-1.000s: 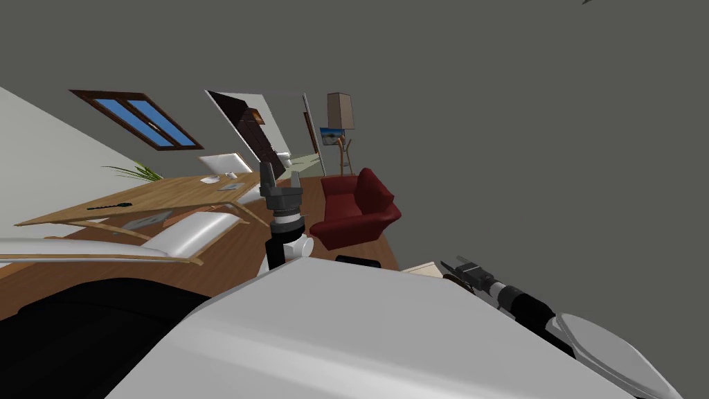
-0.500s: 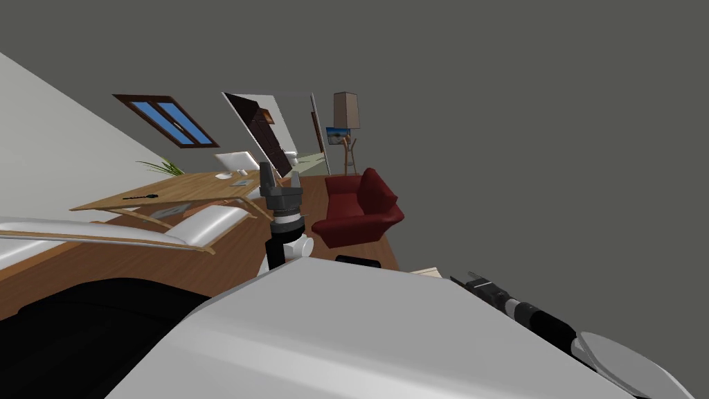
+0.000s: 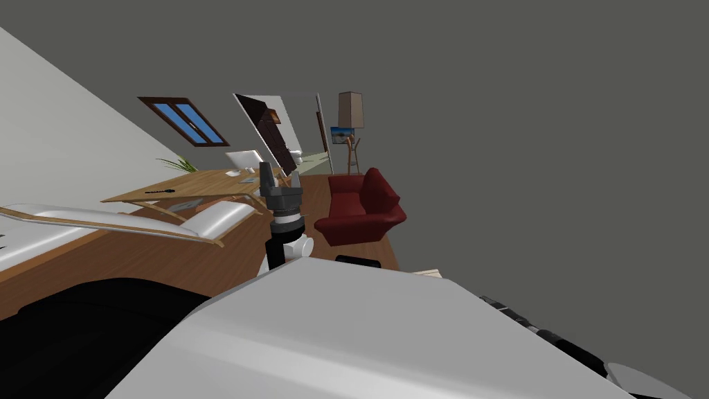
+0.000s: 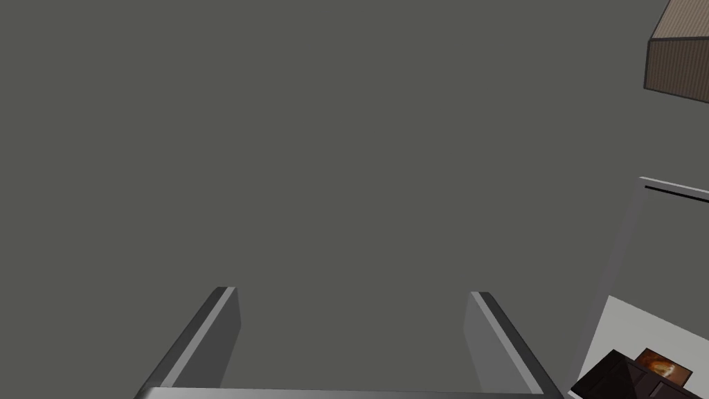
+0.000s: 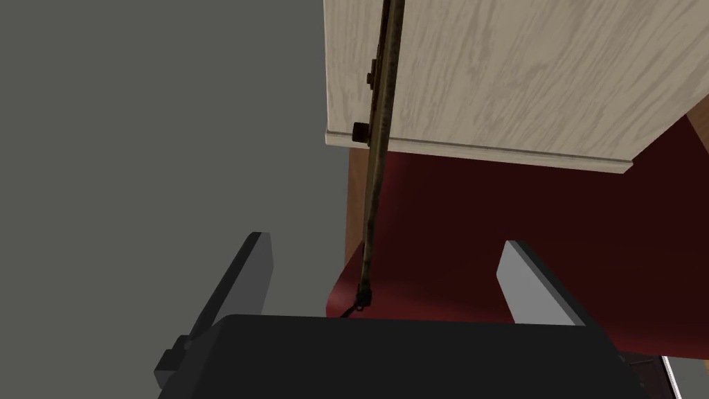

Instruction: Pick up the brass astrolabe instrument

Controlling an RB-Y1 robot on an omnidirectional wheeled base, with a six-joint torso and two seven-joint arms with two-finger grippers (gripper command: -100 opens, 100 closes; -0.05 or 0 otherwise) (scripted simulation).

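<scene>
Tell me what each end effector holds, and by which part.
Nothing is held. The left end effector and the right end effector are both open. The thin astrolabe shows edge-on in the right one's gap, untouched.

Head cam not rolled, looks steeply down; L wrist faces grey wall [image 4: 311,138], shares lampshade [image 4: 682,62]; R wrist close on pale cabinet [image 5: 519,76].

Wooden desk [image 3: 208,183] bears a black object [image 3: 159,190] and white monitor [image 3: 243,159].

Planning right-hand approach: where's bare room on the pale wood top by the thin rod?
Bare: the pale wood top beyond the thin rod, away from the grey wall. Crowded: narrow strip between rod and wall-side edge, with a small dark knob.
</scene>
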